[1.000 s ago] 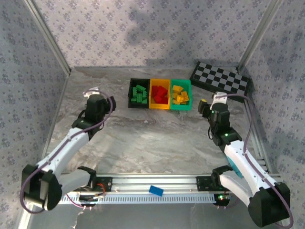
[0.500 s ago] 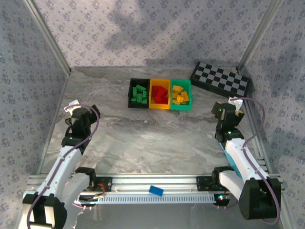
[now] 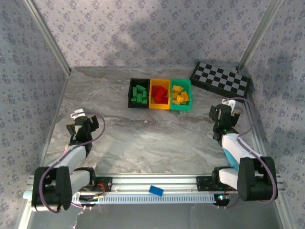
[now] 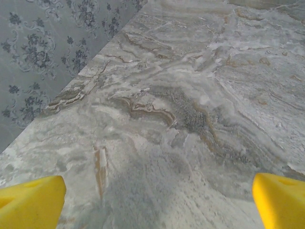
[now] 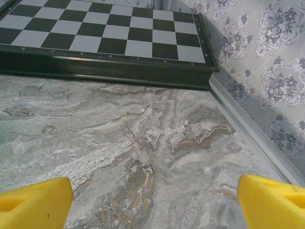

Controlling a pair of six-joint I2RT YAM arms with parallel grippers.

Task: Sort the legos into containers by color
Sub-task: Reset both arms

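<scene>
Three containers stand in a row at the back middle of the table. The black bin holds green legos, the yellow bin holds red legos, and the green bin holds yellow legos. My left gripper is folded back at the left side of the table, open over bare marble. Far from the bins at the right side, my right gripper is also open, with nothing between its yellow fingertips.
A black-and-white checkered board lies at the back right, just ahead of the right gripper. A lone blue brick sits on the front rail between the arm bases. Patterned walls close in both sides.
Both arms have pulled back from the middle toward their own sides and bases. Both grippers have opened wider.
</scene>
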